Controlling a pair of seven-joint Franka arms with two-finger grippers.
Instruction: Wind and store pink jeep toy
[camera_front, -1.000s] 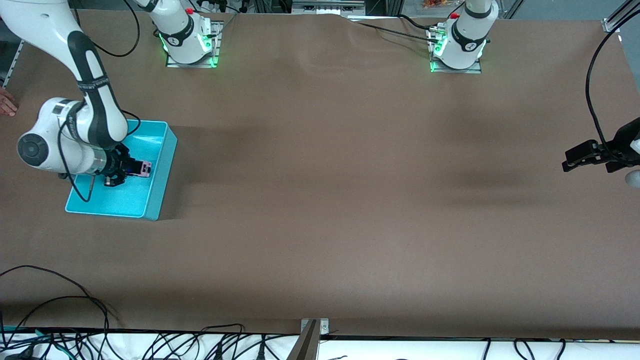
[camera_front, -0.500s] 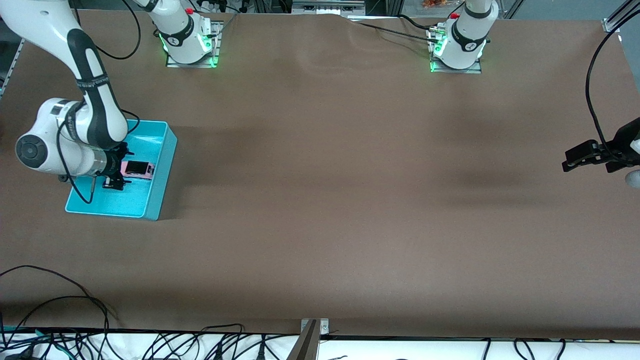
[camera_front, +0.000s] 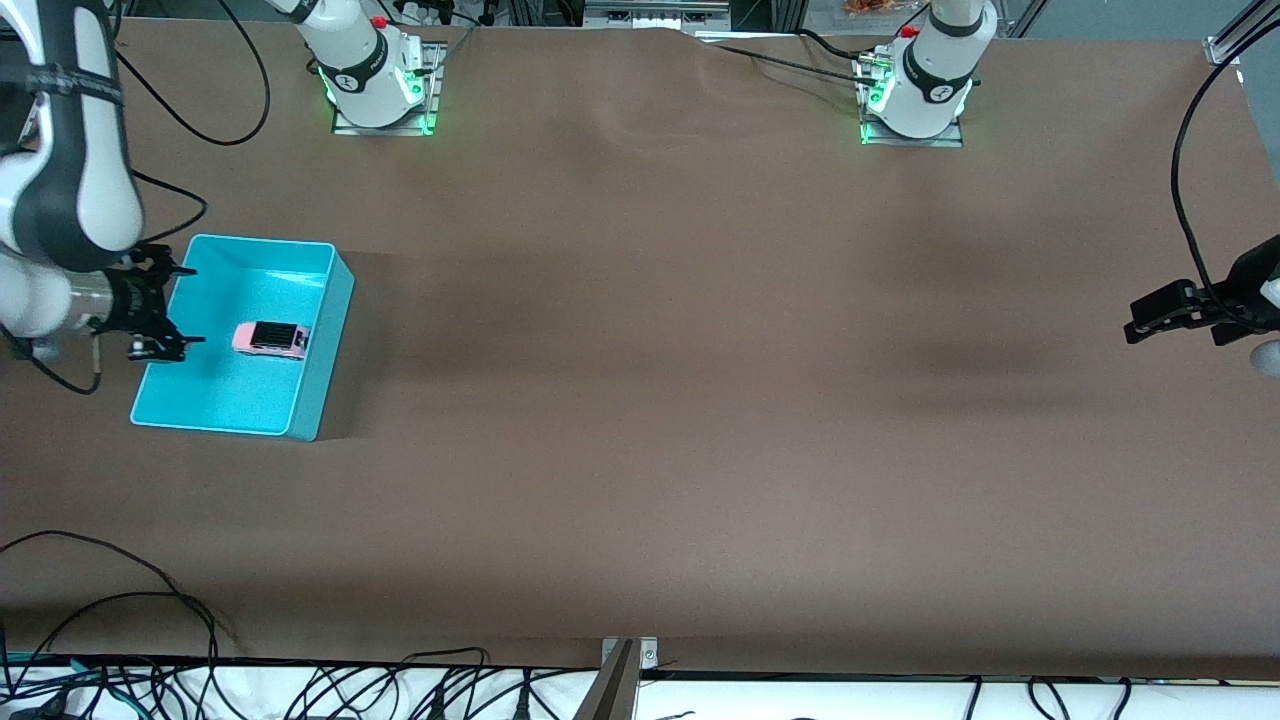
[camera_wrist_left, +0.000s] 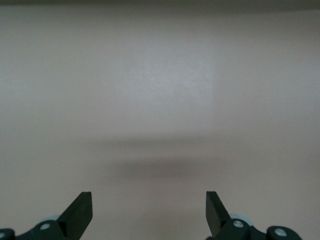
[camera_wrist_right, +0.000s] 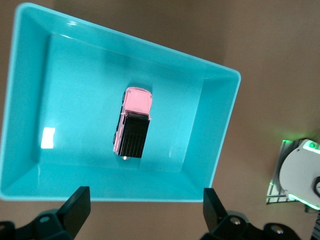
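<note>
Two grippers, both empty with fingers spread wide. Nearest the front camera of what matters: the open-topped cyan plastic bin (camera_front: 318, 345) at the right arm's end of the brown-covered table (camera_front: 660, 400). Tiny boxy pink jeep toy (camera_front: 270, 339) with the black roof sits on the bin floor, on its wheels as far as I can tell, roughly mid-bin and closer to the wall facing the table's middle; not touching any wall in the right wrist view (camera_wrist_right: 132, 129). Right gripper (camera_front: 158, 318) is up in the air over the bin's outer rim, jaws apart, nothing between them; from its wrist camera the whole bin (camera_wrist_right: 220, 130) is framed below, jeep well clear of the fingertips (camera_wrist_right: 77, 202). Left gripper (camera_front: 1165, 312) waits over bare table at the left arm's end, jaws apart, wrist view shows only tabletop past its fingers (camera_wrist_left: 80, 212). My read: storing looks done, the step in hand is the right arm's retreat. To do it clean: lift straight up before any sideways travel so the fingers can't clip the rim and drag the light bin; keep the jaws apart; watch the wrist cable (camera_front: 60, 375) hanging beside the bin's corner for a snag. Farthest, both arm bases (camera_front: 380, 85) along the table edge.
</note>
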